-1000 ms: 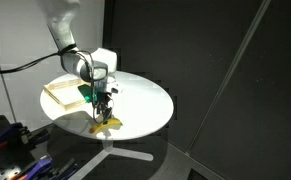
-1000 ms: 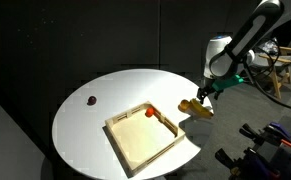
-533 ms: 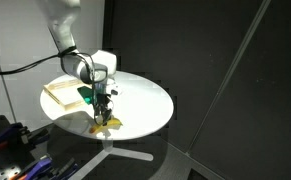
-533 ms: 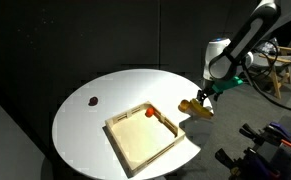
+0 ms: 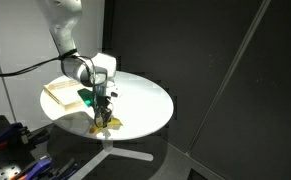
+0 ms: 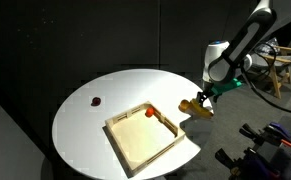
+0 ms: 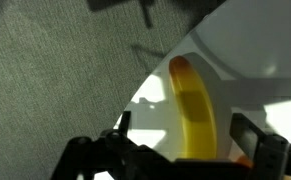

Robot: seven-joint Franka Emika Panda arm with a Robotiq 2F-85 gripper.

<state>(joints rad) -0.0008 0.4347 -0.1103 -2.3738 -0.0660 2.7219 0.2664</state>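
At the rim of the round table (image 6: 105, 90), my gripper (image 5: 106, 112) hangs over the banana (image 7: 193, 110), fingers spread wide either side. It looks light, slick, probably plastic; I'd grip its thick middle.

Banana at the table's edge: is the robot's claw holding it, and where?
Not held, it seems: in the wrist view the gripper is open, its fingers standing clear either side of the banana.
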